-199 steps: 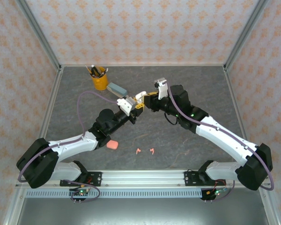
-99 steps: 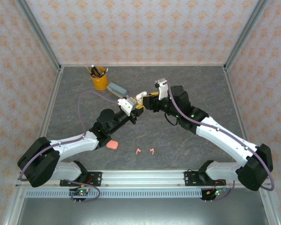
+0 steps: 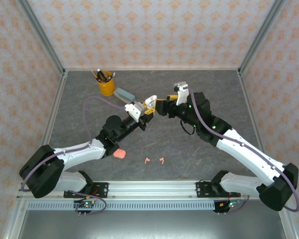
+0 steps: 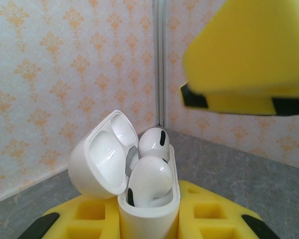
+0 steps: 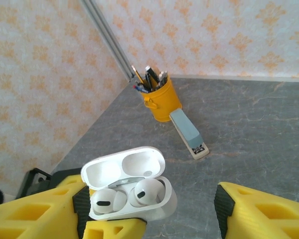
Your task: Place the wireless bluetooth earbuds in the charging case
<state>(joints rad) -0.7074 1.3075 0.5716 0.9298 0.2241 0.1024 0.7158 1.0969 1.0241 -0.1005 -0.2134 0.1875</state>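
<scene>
Now the left gripper [image 4: 149, 226] pinches the small white plastic charging case [image 4: 150, 215] tight, lid up, over the middle of the grey table [image 3: 214, 89]. Two white stemmed earbuds [image 4: 150, 175] sit inside. The right gripper [image 5: 182, 219] hovers close on the right, fingers wide and empty. A bump from it could tip the case or pop out the near bud, which looks high.

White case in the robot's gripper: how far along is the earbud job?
Done: both white earbuds sit in the open white case, held by the left gripper. In hand: the right gripper stands open beside it. Left: two pink earbuds lie on the table near the pink case.
</scene>
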